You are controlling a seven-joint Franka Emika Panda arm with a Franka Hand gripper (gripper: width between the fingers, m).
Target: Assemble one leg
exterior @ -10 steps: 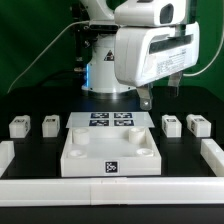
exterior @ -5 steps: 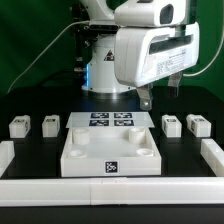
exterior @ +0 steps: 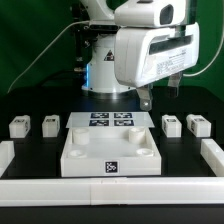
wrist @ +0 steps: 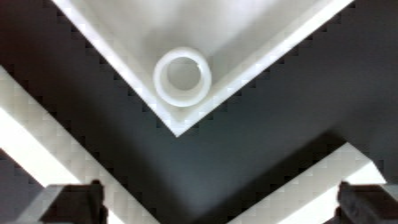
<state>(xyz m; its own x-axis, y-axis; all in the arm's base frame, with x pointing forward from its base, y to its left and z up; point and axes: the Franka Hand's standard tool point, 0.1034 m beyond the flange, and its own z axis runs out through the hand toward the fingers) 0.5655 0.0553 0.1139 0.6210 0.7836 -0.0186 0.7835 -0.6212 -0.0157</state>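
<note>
Approach stage, no grasp yet. Poised above a corner of the slab with gripper fingers apart, empty. Nearest leg on table, near slab, exterior view's right. Next, likely: shifting over the slab, lowering, closing

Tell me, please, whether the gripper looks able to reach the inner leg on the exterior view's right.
Probably yes: the gripper hangs open above the table near the leg, which stands free with nothing over it.
</note>
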